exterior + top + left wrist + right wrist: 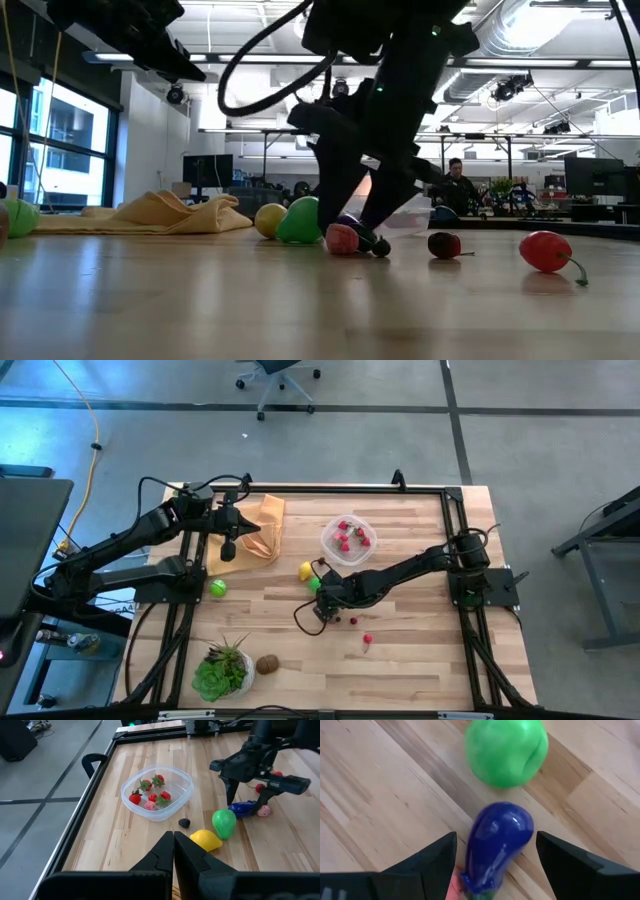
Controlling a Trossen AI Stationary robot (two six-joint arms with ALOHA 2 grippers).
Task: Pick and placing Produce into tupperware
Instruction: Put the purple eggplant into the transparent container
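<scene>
My right gripper (496, 837) is open and low over the table, its fingers on either side of a blue-purple toy eggplant (497, 842), with narrow gaps. A green toy pepper (506, 752) lies just beyond it. In the high view this gripper (325, 603) is below the clear tupperware (348, 538), which holds several red strawberries. A yellow lemon (305, 571) lies beside the pepper. My left gripper (228, 550) is shut and hovers above the tan-orange cloth (258, 530).
A pink piece (342, 239) lies by the eggplant. A dark red piece (444, 244) and a red one (548, 250) lie to the right of it. A green ball (217, 588), a brown piece (267, 664) and the potted plant (225, 670) sit toward the near left.
</scene>
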